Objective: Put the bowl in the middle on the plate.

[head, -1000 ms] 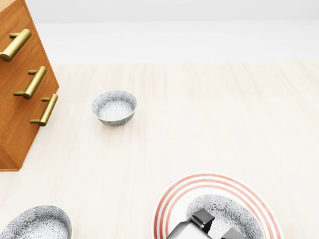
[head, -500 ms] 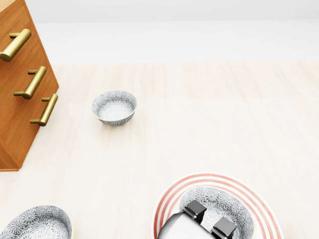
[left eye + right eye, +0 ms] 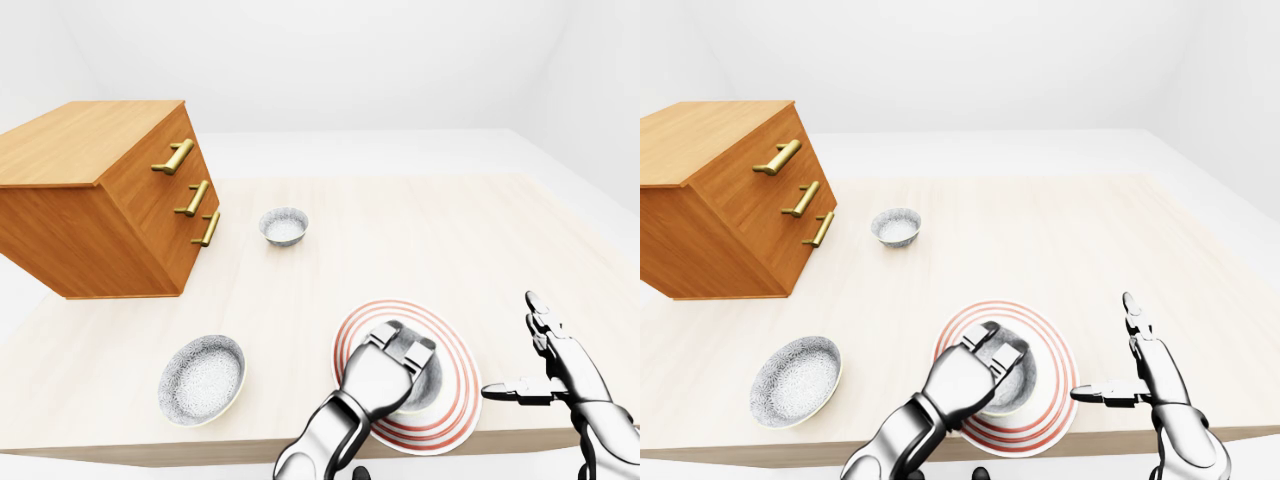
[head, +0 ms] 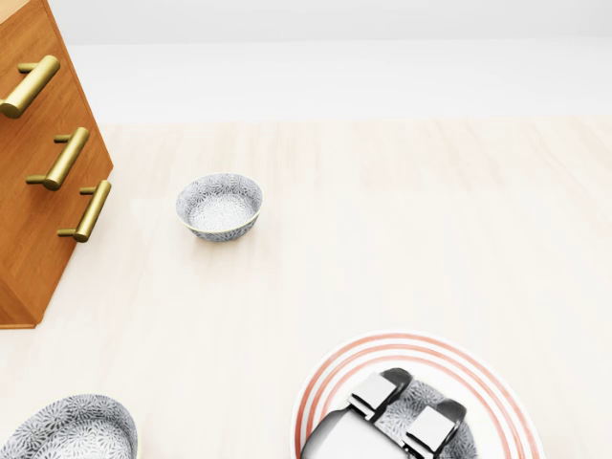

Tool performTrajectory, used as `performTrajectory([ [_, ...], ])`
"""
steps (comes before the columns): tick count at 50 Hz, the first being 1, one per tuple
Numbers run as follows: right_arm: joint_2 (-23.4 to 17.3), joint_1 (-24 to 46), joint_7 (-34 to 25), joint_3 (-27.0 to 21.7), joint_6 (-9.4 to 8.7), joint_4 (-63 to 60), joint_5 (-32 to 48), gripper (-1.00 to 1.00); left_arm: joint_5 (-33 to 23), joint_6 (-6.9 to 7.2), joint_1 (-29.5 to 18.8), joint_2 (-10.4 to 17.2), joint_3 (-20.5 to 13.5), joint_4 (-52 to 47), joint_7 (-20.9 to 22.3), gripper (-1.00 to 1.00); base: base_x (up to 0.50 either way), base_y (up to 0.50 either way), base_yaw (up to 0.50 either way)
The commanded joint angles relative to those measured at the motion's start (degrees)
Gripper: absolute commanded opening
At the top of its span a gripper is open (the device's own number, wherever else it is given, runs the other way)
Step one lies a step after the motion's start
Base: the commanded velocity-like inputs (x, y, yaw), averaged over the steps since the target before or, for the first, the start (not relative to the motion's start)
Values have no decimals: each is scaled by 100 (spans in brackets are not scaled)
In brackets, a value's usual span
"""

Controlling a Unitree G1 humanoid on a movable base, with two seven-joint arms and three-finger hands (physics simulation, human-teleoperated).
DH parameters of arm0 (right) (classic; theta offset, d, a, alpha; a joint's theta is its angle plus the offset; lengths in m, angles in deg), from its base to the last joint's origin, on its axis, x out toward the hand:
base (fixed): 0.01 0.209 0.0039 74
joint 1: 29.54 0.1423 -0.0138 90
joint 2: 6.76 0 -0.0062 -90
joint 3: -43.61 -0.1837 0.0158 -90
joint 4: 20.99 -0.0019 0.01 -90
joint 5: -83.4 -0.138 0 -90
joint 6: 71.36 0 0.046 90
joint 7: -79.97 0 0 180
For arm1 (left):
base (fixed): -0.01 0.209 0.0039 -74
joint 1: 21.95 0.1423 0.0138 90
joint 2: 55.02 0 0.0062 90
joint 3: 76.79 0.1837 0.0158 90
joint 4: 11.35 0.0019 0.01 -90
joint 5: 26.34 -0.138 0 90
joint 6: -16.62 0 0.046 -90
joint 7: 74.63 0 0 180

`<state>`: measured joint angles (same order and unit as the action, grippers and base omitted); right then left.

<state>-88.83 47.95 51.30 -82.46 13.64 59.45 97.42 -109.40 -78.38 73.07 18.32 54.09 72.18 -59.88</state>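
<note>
A patterned grey bowl (image 3: pixel 428 378) sits inside the red-ringed white plate (image 3: pixel 456 405) near the table's bottom edge. My left hand (image 3: pixel 403 347) comes in from below, and its fingers (image 4: pixel 377 391) curl over the bowl's rim, opened out and hiding much of the bowl. In the head view only a strip of the bowl (image 4: pixel 416 400) shows between the fingers, within the plate (image 4: pixel 323 383). My right hand (image 3: pixel 520 355) hovers open to the right of the plate, off the table's edge, touching nothing.
A small patterned bowl (image 3: pixel 284 226) stands near the wooden dresser (image 3: pixel 100 190) with brass handles at the left. A larger patterned bowl (image 3: pixel 202 378) sits at the bottom left. The table's edge (image 3: pixel 250 450) runs just below the plate.
In the head view my left hand's fingers have slid right and further over the bowl, covering more of it. The bowl has shifted slightly toward the bottom within the plate.
</note>
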Motion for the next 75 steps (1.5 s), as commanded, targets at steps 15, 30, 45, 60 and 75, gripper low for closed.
performTrajectory([
  [15,5,5,-11,-3,0,-40,15,100,56,0,-142,-58,-220,226,-70,100,0,0,0],
  [30,-2,-2,-11,8,0,-37,16,100,122,0,-123,-53,-306,84,167,100,0,0,0],
  [45,-13,8,14,31,0,81,22,100,819,0,-75,-32,-454,-406,1177,100,0,0,0],
  [60,-17,3,20,46,0,43,31,100,2025,0,-383,131,-1398,-937,2525,100,0,0,0],
  [75,-15,3,12,27,0,68,29,100,1938,0,-470,148,-1707,-779,2525,100,0,0,0],
])
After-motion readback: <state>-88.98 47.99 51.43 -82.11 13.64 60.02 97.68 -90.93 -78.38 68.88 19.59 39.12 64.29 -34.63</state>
